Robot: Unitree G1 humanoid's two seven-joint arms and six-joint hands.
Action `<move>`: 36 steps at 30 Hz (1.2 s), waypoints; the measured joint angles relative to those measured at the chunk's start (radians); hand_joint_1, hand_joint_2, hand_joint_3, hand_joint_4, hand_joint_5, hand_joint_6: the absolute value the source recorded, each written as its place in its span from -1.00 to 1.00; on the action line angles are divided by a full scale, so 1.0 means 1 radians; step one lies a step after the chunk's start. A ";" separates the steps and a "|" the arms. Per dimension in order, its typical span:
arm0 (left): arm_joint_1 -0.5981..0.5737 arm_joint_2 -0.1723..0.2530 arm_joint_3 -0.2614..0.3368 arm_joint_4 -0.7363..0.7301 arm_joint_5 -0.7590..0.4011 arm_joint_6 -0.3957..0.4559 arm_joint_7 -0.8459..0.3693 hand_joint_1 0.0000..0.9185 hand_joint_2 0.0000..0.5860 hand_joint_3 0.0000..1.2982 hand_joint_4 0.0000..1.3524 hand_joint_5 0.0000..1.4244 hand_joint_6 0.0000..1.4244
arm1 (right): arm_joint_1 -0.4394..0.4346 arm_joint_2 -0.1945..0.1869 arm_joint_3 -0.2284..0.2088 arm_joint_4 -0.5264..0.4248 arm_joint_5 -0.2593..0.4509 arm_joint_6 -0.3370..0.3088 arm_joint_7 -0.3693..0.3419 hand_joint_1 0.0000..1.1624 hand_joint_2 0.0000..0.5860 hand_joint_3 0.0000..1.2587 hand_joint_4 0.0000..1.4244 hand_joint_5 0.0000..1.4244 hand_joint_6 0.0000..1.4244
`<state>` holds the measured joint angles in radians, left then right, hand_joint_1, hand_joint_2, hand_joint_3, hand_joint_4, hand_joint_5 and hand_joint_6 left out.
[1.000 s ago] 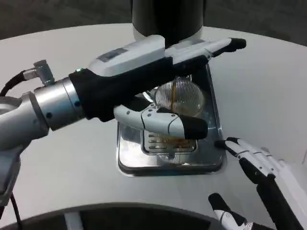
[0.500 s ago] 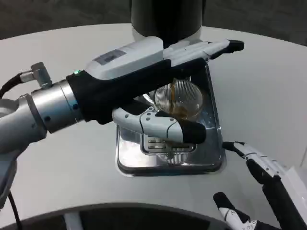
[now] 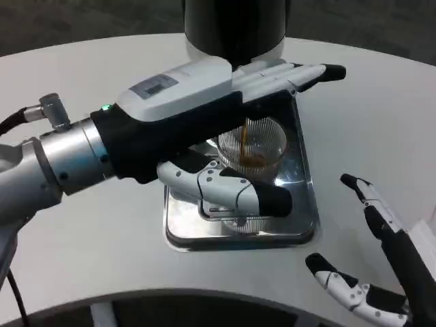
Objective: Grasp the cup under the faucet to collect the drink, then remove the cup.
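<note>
On the steel drip tray (image 3: pixel 303 225), the clear cup (image 3: pixel 253 144) stands under the faucet, brown liquid streaming in; the left hand (image 3: pixel 225 122) brackets it, fingers above, thumb below, contact unclear. Right hand (image 3: pixel 381 272) lies spread, empty, well apart

The left hand (image 3: pixel 225 129) reaches forward from its silver forearm (image 3: pixel 61 163), fingers stretched out, thumb curled beneath. The right hand (image 3: pixel 381 266) hovers low, fingers spread apart, holding nothing.
</note>
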<state>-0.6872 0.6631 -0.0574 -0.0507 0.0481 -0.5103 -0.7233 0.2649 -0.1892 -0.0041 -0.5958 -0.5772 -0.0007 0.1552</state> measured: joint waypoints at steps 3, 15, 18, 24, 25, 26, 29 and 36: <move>0.017 0.003 0.000 -0.017 0.001 0.001 0.004 -1.00 -0.68 -1.00 -1.00 -0.99 -1.00 | -0.084 -0.059 -0.020 0.088 0.085 -0.013 0.028 -0.01 -0.09 -1.00 -1.00 -1.00 -0.89; 0.037 0.006 0.005 -0.048 0.004 0.031 0.034 -1.00 -0.68 -1.00 -1.00 -0.99 -1.00 | -0.316 -0.090 -0.022 0.331 0.188 -0.040 -0.006 0.21 -0.35 -1.00 -1.00 -1.00 -0.88; 0.044 0.006 0.005 -0.057 0.004 0.038 0.041 -1.00 -0.68 -1.00 -1.00 -0.99 -1.00 | -0.342 -0.080 -0.008 0.369 0.209 -0.041 -0.018 0.21 -0.36 -1.00 -1.00 -1.00 -0.90; 0.047 0.006 0.005 -0.061 0.005 0.048 0.048 -1.00 -0.68 -1.00 -1.00 -0.99 -1.00 | -0.379 -0.046 0.025 0.420 0.216 -0.041 -0.047 0.21 -0.36 -1.00 -1.00 -1.00 -0.94; 0.047 0.006 0.004 -0.062 0.005 0.049 0.048 -1.00 -0.68 -1.00 -1.00 -0.99 -1.00 | -0.387 -0.044 0.028 0.427 0.217 -0.041 -0.050 0.21 -0.36 -1.00 -1.00 -1.00 -0.95; 0.047 0.006 0.004 -0.063 0.005 0.050 0.049 -1.00 -0.68 -1.00 -1.00 -0.99 -1.00 | -0.396 -0.042 0.031 0.434 0.217 -0.041 -0.053 0.21 -0.36 -1.00 -1.00 -1.00 -0.95; 0.048 0.006 0.004 -0.065 0.005 0.054 0.051 -1.00 -0.68 -1.00 -1.00 -0.99 -1.00 | -0.430 -0.024 0.043 0.459 0.219 -0.041 -0.071 0.21 -0.36 -1.00 -1.00 -1.00 -0.97; 0.048 0.007 0.005 -0.065 0.005 0.056 0.054 -1.00 -0.68 -1.00 -1.00 -0.99 -1.00 | -0.505 -0.003 0.069 0.526 0.218 -0.041 -0.101 0.22 -0.37 -1.00 -1.00 -1.00 -0.97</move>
<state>-0.6393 0.6697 -0.0520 -0.1158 0.0535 -0.4545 -0.6694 -0.2404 -0.1923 0.0652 -0.0699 -0.3592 -0.0416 0.0542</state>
